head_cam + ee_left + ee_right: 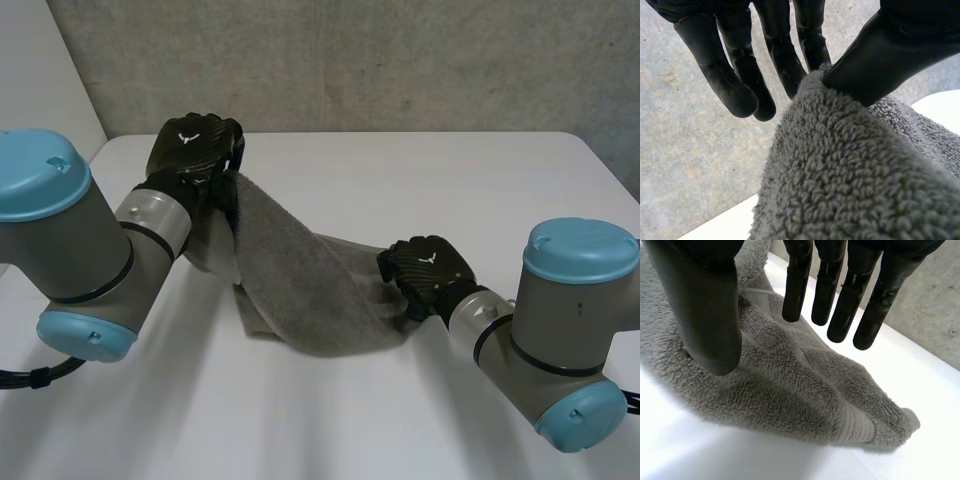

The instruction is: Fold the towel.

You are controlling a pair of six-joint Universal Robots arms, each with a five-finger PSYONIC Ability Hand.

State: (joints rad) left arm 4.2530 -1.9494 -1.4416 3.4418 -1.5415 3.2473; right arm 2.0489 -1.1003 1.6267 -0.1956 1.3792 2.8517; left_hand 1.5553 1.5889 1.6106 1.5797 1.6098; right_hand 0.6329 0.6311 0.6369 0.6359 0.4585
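Observation:
A grey towel (300, 285) hangs from my left hand (192, 148), which is raised over the table's far left. In the left wrist view the thumb (880, 55) pinches a towel (850, 175) edge against the fingers (790, 60). The cloth slopes down from that grip and lies bunched on the white table (420, 170). My right hand (428, 270) is at the towel's right end, low over the table. Seen from its own wrist, the right hand (710, 315) has straight, spread fingers (840, 305) just above the towel (790, 380), holding nothing.
A grey concrete wall (400, 60) runs behind the table's far edge. Bare table lies in front of the towel (300, 420) and behind it. My two arms flank the cloth at the near left and near right.

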